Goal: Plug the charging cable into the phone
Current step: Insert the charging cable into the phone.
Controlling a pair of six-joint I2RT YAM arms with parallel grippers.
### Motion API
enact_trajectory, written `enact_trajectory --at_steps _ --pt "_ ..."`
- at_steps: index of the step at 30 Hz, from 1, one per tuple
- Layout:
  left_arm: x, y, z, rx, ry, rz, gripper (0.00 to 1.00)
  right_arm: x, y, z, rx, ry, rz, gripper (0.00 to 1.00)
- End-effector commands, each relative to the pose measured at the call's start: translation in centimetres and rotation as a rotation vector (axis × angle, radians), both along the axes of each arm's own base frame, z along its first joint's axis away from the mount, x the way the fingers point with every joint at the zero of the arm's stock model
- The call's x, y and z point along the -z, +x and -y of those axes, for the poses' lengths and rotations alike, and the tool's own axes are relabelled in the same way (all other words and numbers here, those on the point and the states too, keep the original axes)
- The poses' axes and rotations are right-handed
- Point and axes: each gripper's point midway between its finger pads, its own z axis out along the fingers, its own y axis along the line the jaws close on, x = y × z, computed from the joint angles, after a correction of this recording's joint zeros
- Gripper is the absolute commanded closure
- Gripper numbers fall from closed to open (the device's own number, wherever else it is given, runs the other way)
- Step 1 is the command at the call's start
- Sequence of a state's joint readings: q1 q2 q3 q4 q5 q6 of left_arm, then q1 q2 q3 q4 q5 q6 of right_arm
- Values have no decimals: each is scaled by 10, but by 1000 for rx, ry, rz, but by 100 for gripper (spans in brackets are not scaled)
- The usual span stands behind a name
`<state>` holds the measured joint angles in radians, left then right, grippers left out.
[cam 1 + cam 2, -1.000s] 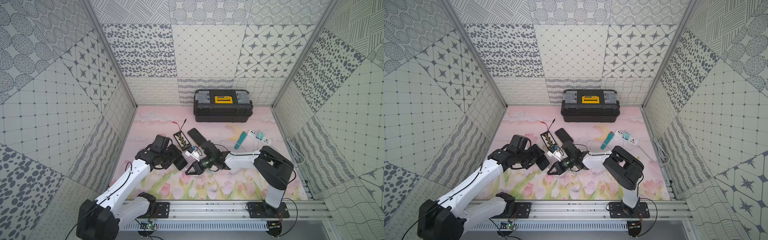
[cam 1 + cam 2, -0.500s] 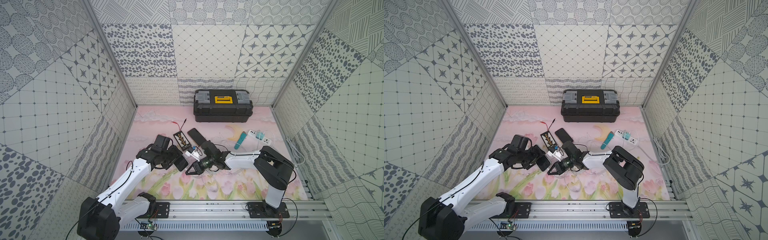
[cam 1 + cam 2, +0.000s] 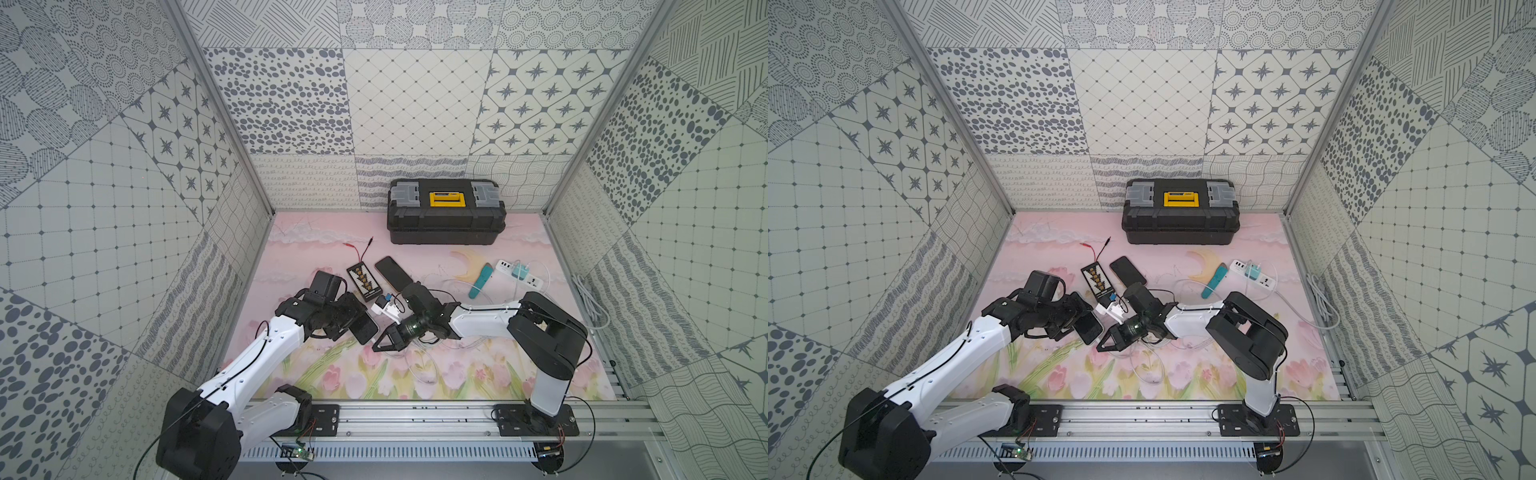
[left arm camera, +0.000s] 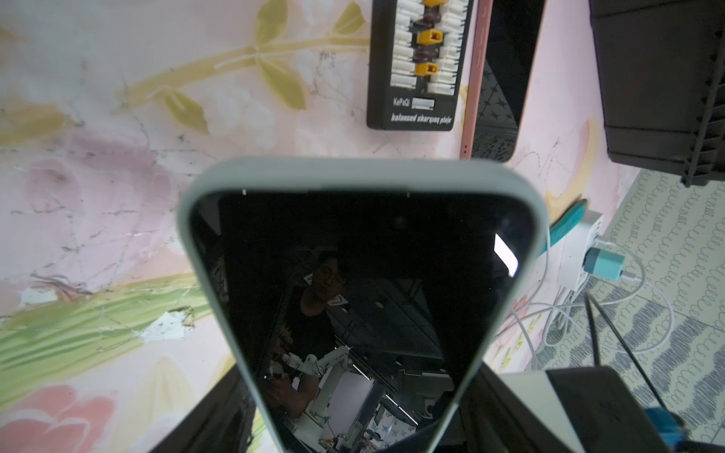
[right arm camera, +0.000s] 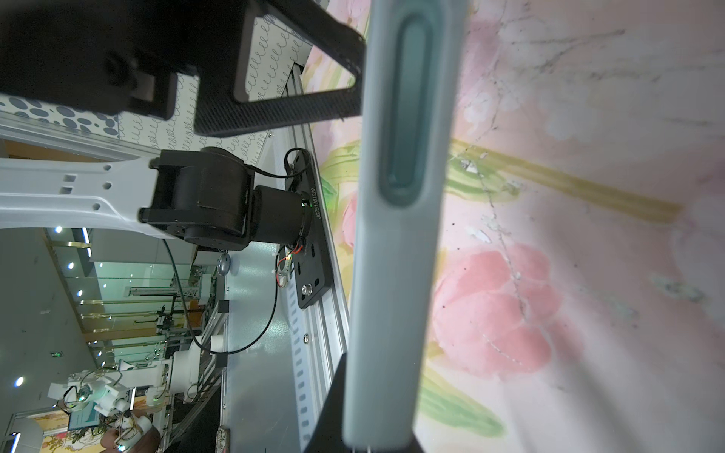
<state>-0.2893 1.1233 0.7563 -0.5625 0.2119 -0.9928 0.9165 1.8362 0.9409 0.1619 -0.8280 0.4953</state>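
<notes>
Grey-green silicone cases the black-screened slab phone (image 4: 361, 251), which is clamped across its width by the left claw (image 3: 352, 319). The jaws are spread wide to take it. It is held over the pink floral desk (image 3: 478, 374), left of centre. In the left wrist view only the dark inner edges of the claw's fingers (image 4: 219, 415) are seen. The phone's near end is cut off by the frame there, so its port cannot be made out.

Beyond it, a black rectangular charging plate with yellow connectors (image 3: 363, 283) and a black phone in a pink case (image 3: 392, 272) lie flat side by side. Both are cut off in that wrist view.

The right claw (image 3: 381, 343) is clenched tight, its tips just beside the held phone's end. A small white speck is seen at those tips in both top views. Whether it is the plug of the thin white charging cable (image 4: 527, 319), looped on the desk under the right arm, cannot be told. In the right wrist view the tips are masked by the phone's blurred narrow edge.

Further right, a teal charger is plugged into a white power strip (image 3: 525, 279).
</notes>
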Motion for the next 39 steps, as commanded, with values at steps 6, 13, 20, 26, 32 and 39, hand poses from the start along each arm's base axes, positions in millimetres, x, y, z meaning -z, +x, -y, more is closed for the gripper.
enact_trajectory --at_steps 6,13,20,26,32,39 --pt "-2 -41 35 123 -219 -163 90 -35 47 -21 76 127 221 100" --pt "-1 -43 40 135 -246 -176 90 -43 56 -23 94 144 235 100" --pt "4 -45 40 138 -252 -186 90 -43 61 -24 102 150 238 100" --pt "4 -43 40 131 -248 -180 90 -45 61 -21 104 156 240 100" --pt "5 -38 32 111 -197 -175 89 -44 59 -18 98 155 236 98" --pt "3 -34 30 107 -171 -170 89 -40 57 -15 99 150 238 90"
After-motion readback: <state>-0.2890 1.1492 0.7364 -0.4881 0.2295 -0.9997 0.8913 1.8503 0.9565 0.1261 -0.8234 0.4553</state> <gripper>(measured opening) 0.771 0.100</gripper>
